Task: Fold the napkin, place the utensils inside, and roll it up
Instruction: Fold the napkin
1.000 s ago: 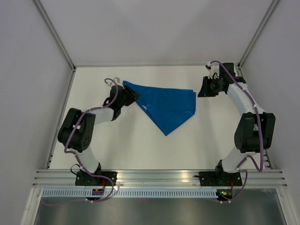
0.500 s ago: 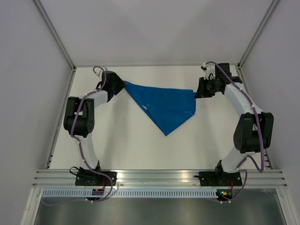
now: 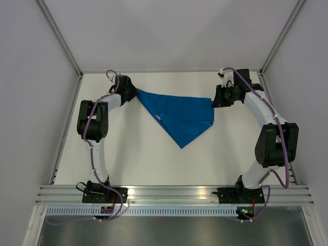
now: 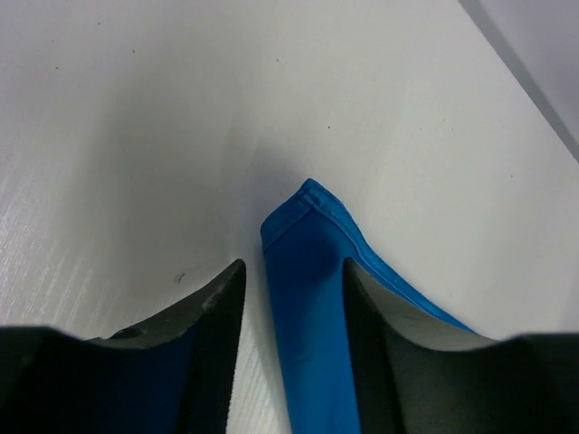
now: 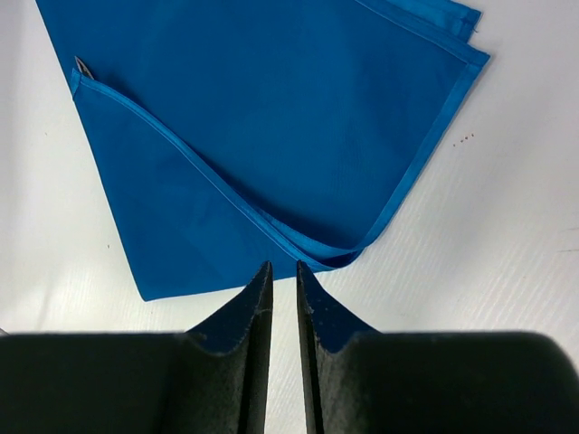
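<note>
The blue napkin point(image 3: 179, 115) lies folded into a rough triangle at the back middle of the white table point(image 3: 148, 159), point toward me. My left gripper point(image 3: 135, 94) is at its left corner. In the left wrist view the jaws point(image 4: 291, 264) stand apart with the napkin corner point(image 4: 312, 298) between them, touching the right finger and clear of the left one. My right gripper point(image 3: 214, 101) is at the napkin's right corner. In its wrist view the jaws point(image 5: 279, 265) are nearly together, with nothing between them, just short of the folded edge point(image 5: 271, 117). A small silver tip point(image 5: 80, 64) pokes out at a fold edge. The rest of the knife is hidden.
Grey walls and a metal frame rail point(image 3: 66, 123) enclose the table on the left, back and right. Both arm bases point(image 3: 102, 193) sit on the near rail.
My left arm has straightened and swung back-left, bringing its gripper onto the napkin's left corner from the outside. My right gripper has edged slightly toward the right corner. The napkin has stayed in place.
</note>
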`<move>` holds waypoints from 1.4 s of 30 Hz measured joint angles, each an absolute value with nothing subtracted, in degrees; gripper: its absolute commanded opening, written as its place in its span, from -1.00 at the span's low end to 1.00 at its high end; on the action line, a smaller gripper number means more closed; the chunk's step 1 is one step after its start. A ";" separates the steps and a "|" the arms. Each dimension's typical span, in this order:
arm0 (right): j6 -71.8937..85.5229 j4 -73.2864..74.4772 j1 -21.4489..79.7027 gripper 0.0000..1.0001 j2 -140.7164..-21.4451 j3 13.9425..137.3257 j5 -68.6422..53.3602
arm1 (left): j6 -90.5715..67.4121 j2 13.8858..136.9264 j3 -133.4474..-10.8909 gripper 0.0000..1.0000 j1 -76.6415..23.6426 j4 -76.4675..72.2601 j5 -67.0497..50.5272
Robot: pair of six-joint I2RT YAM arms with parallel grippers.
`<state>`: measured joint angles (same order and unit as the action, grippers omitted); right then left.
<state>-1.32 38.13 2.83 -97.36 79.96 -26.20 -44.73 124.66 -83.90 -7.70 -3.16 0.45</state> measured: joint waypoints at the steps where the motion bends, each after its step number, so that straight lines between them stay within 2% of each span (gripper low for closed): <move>1: -1.32 38.15 2.92 -0.57 -97.36 79.96 -26.17 | -44.71 124.99 -84.40 -0.08 -7.70 -3.05 0.47; 8: -1.34 38.13 3.22 -0.58 -97.36 79.96 -25.98 | -44.27 126.74 -86.02 -0.59 -7.68 -2.90 -0.19; 9: -1.34 38.13 3.22 -0.59 -97.36 79.96 -25.93 | -44.25 126.91 -86.08 -0.72 -7.68 -2.87 -0.25; 14: -1.41 38.13 3.55 -0.59 -97.47 79.96 -25.58 | -44.07 127.00 -85.36 -0.94 -7.46 -4.32 -0.58; 32: -3.25 38.63 8.12 -0.60 -99.44 79.96 -24.45 | -44.14 112.03 -64.14 -0.95 -4.21 -16.58 -2.72; 36: -3.77 38.79 9.91 -0.60 -99.81 80.18 -23.55 | -43.59 108.99 -61.30 -0.95 -4.21 -23.33 -9.89; 42: -4.36 39.05 11.90 -0.61 -100.36 80.73 -22.37 | -41.82 109.36 -61.14 -0.95 -5.91 -32.38 -28.23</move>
